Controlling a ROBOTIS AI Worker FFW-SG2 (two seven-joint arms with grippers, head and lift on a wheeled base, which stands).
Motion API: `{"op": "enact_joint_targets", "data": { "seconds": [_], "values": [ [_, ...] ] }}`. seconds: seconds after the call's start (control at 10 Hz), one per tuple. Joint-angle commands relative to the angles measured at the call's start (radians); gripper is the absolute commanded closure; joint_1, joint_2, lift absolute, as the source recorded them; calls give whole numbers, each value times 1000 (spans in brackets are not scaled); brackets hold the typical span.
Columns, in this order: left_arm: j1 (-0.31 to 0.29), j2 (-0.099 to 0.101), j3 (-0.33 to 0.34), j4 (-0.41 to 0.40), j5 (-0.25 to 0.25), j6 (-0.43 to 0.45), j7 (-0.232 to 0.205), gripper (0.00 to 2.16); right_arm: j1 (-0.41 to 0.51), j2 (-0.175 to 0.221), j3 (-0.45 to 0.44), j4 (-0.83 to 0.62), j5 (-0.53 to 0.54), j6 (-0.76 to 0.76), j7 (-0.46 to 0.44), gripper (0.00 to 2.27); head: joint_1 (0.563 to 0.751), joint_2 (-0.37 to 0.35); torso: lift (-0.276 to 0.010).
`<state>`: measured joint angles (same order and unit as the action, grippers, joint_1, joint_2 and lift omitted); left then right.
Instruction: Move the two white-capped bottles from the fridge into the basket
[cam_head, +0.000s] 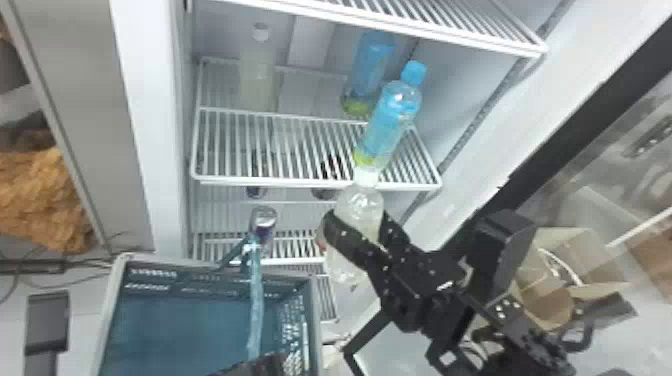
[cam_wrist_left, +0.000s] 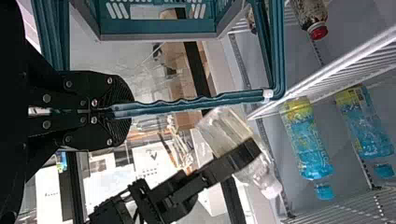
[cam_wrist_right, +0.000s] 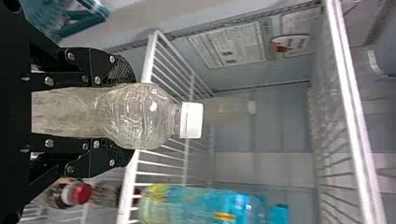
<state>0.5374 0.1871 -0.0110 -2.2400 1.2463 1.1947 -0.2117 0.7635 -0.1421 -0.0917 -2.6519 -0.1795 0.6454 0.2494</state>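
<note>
My right gripper (cam_head: 357, 235) is shut on a white-capped bottle (cam_head: 359, 202), held upright in front of the fridge shelf's front edge. In the right wrist view, my right gripper (cam_wrist_right: 119, 112) has its fingers on both sides of the clear bottle (cam_wrist_right: 140, 114). The other white-capped bottle (cam_head: 257, 75) stands at the back left of the shelf (cam_head: 300, 185). The basket (cam_head: 312, 330) is at the lower left of the head view. In the left wrist view, my left gripper (cam_wrist_left: 122, 111) is shut on the basket handle (cam_wrist_left: 187, 106).
Two blue-capped bottles (cam_head: 387, 122) stand on the shelf's right side, one behind the other. Another wire shelf (cam_head: 475, 45) hangs above. A can (cam_head: 263, 220) and red-capped bottles (cam_wrist_right: 77, 193) are lower down. A cardboard box (cam_head: 545, 280) lies at the right.
</note>
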Motion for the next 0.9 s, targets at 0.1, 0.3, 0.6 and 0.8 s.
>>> {"op": "enact_joint_targets", "data": {
  "seconds": [0.1, 0.3, 0.6, 0.8],
  "values": [
    [0, 0, -1, 0, -2, 1, 0, 1194, -17, 1, -10, 0, -50, 162, 41, 909, 695, -350, 0],
    [0, 0, -1, -2, -2, 1, 0, 1194, -32, -1, -8, 20, -94, 277, 50, 909, 695, -350, 0],
    [0, 0, -3, 0, -2, 1, 0, 1194, -79, -7, -10, 69, -146, 395, 61, 909, 695, -350, 0],
    [0, 0, -3, 0, -2, 1, 0, 1193, -145, -16, 6, 167, -203, 422, 93, 909, 695, -350, 0]
  ]
}}
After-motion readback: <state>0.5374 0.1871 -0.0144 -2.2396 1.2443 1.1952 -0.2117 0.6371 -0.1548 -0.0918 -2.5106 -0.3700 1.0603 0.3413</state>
